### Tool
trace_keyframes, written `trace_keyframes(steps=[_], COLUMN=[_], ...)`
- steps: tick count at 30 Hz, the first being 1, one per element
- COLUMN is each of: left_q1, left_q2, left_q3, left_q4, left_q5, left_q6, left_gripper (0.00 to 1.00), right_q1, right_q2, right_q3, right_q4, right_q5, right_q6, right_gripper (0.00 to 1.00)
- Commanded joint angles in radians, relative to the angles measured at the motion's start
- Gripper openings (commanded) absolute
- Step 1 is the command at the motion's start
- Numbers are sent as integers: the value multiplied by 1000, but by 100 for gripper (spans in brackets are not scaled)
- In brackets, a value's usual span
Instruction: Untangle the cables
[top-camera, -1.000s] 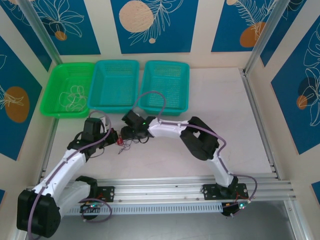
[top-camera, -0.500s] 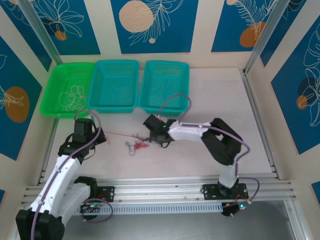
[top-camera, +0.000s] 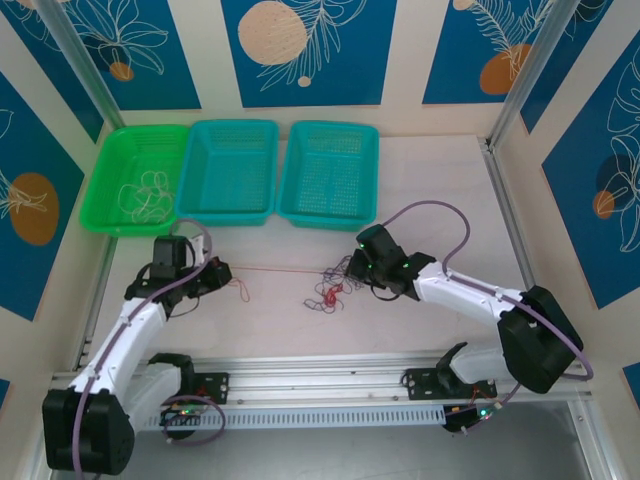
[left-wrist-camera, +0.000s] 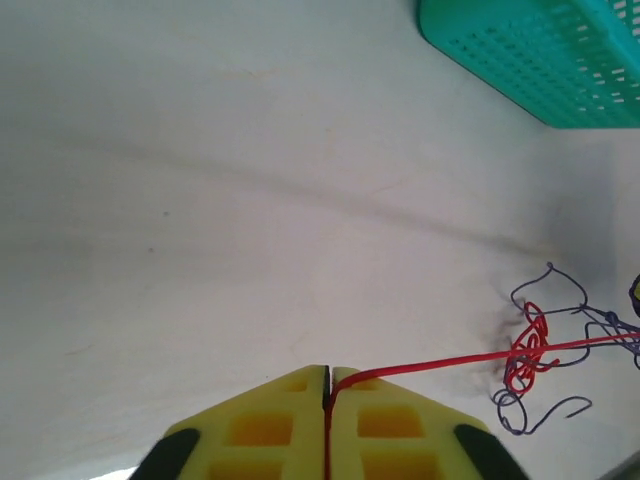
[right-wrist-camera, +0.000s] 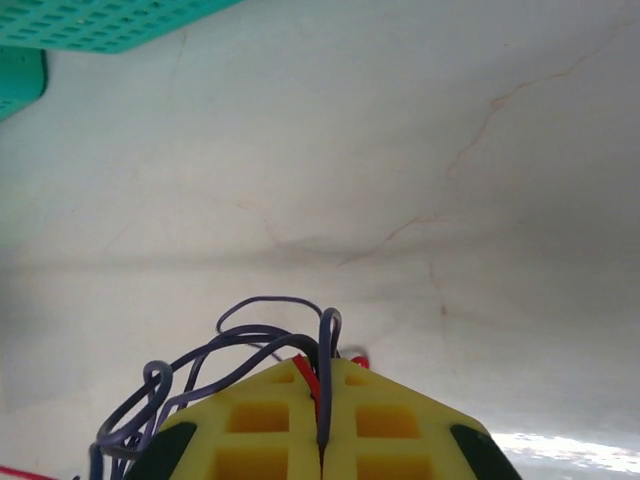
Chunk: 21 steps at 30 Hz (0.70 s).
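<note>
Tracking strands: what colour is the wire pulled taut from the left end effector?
Red; the thin flexible wire shows best in the left wrist view.

Your left arm bends inward from its base, and your left hand (top-camera: 222, 272) points right, fingers pinched together on the red cable (left-wrist-camera: 440, 362). Your right arm stretches left with its elbow out wide, your right hand (top-camera: 350, 268) clamped on the cables (right-wrist-camera: 250, 338).

Three baskets stood side by side along the far part of the table (top-camera: 430, 190): the left basket (top-camera: 140, 129), with loose wires (top-camera: 148, 190) lying in it, the middle basket (top-camera: 235, 123) and the right basket (top-camera: 335, 125). In front of the right basket, the tangle of cables (top-camera: 330, 293) lay on the table between the left gripper (top-camera: 222, 272) and the right gripper (top-camera: 350, 272), the latter just beside it. A taut wire (top-camera: 285, 270) ran from the left gripper across to the tangle.
</note>
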Motion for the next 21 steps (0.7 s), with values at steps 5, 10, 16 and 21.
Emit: trace_keyframes(steps=[5,10,16,21], left_q1=[-91,-202,-432,-553], left_q2=[21,-46,20,124], left_q3=[-36,8,59,38], left_q4=[122,133,266,407], left_q5=[-197,-292,-260,-237], left_q6=[56,191,414,596], left_gripper=[48,72,84,87], right_q1=[-55,-56,-55,-59], right_q2=[4,-2,-50,-173], right_q3=[13,17,19,-2], right_q4=[-121,-73,-41,18], right_q5=[-59,-154,-237,-367], right_q6=[-183,-247,-331,-441], right_gripper=[0,0,0,0])
